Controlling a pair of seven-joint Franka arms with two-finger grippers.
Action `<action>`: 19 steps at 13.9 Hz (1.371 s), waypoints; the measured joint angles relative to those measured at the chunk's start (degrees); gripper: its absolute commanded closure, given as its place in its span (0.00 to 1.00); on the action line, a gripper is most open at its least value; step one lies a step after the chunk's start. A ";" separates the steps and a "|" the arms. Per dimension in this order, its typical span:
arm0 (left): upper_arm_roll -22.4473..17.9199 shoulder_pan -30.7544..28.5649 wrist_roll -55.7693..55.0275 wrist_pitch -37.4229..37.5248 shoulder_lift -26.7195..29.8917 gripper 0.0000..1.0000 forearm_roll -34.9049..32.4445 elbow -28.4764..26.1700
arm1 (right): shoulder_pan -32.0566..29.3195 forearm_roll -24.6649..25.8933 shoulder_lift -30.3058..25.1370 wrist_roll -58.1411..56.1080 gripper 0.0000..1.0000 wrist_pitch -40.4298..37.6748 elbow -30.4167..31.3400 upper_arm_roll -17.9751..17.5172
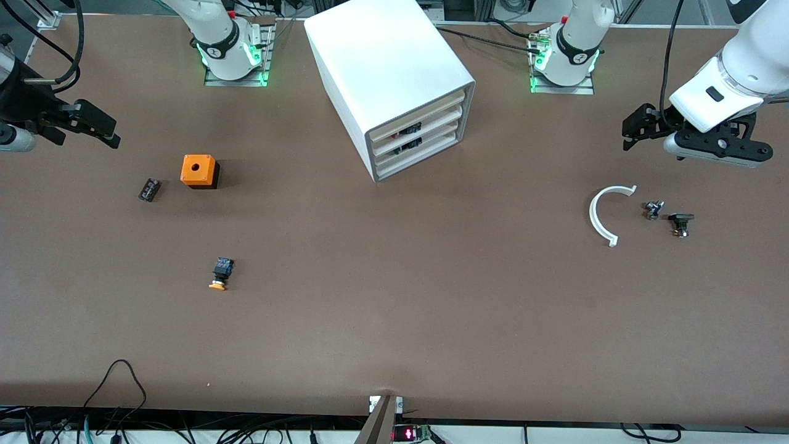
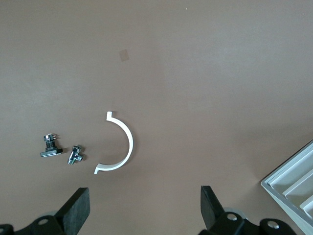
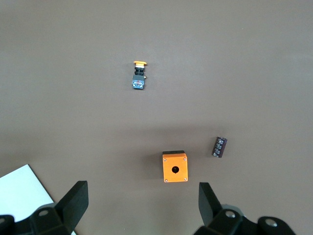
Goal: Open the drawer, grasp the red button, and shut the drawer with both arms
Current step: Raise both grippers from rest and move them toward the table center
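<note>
The white box cabinet (image 1: 388,68) stands at the middle of the table near the arms' bases, its cream drawer fronts (image 1: 419,132) all pushed in. Dark parts show in the gaps between the drawers; no red-capped button is in view. My left gripper (image 1: 632,131) is open and empty, up in the air toward the left arm's end, over bare table beside a white curved piece; its black fingers (image 2: 78,208) stand wide apart. My right gripper (image 1: 111,132) is open and empty, in the air at the right arm's end; its fingers (image 3: 73,200) are spread.
An orange box with a hole (image 1: 198,171) and a small black block (image 1: 149,189) lie near the right gripper. An orange-capped button (image 1: 220,273) lies nearer the camera. A white curved piece (image 1: 601,216) and two small metal parts (image 1: 653,209) lie under the left gripper.
</note>
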State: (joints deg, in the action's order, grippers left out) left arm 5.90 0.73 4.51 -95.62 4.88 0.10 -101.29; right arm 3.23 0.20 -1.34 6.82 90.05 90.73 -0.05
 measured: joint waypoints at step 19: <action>-0.50 -0.18 0.08 20.61 -0.86 0.00 16.42 0.48 | -0.01 -0.05 8.38 -0.31 0.00 -0.56 0.70 0.03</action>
State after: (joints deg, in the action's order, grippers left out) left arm 5.40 0.55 4.59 -75.01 4.02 16.52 -100.82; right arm 3.22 0.15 7.04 6.50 89.49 91.43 -0.03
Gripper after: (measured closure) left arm 0.000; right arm 0.000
